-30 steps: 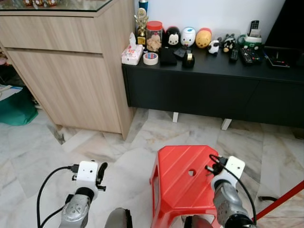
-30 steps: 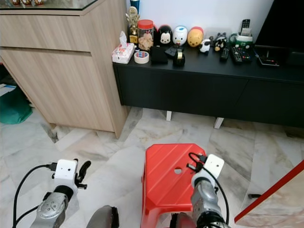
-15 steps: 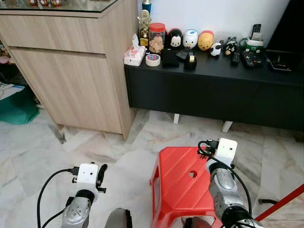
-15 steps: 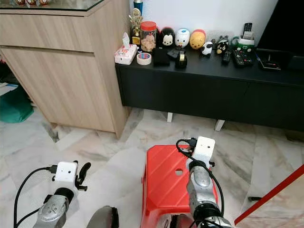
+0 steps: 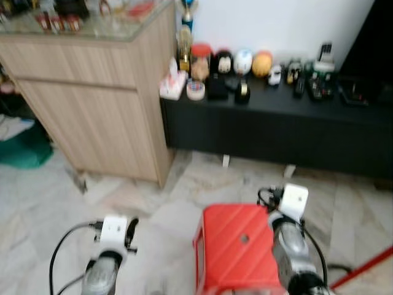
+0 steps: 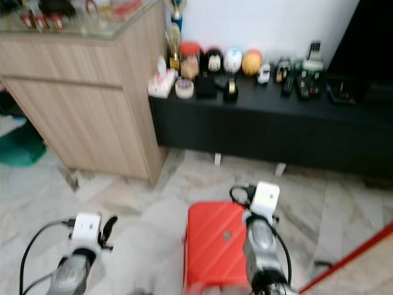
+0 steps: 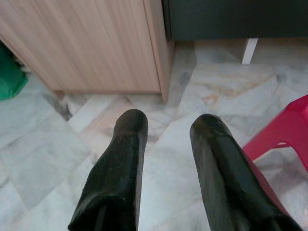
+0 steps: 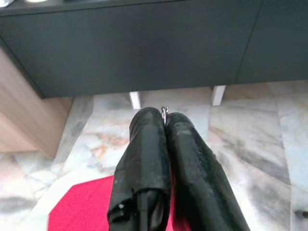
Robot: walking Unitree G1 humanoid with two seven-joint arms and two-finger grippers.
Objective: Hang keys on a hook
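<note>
Above marble floor (image 8: 250, 130), right gripper (image 8: 165, 117) is pressed together on keys (image 8: 164, 113) peeking out at its fingertips.

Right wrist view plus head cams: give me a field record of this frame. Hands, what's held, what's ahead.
right hand: fingers pressed together, a small metal ring pinched at their tips, likely the key ring; no keys visible
right hand position: raised above the red stool, pointing toward the black TV console
left hand: fingers apart, holding nothing, low over the marble floor
ahead left: wooden cabinet with a glass top
on the console: tape roll, jar, round figurines, remotes
hook: none made out
image quality: head views blurred
</note>
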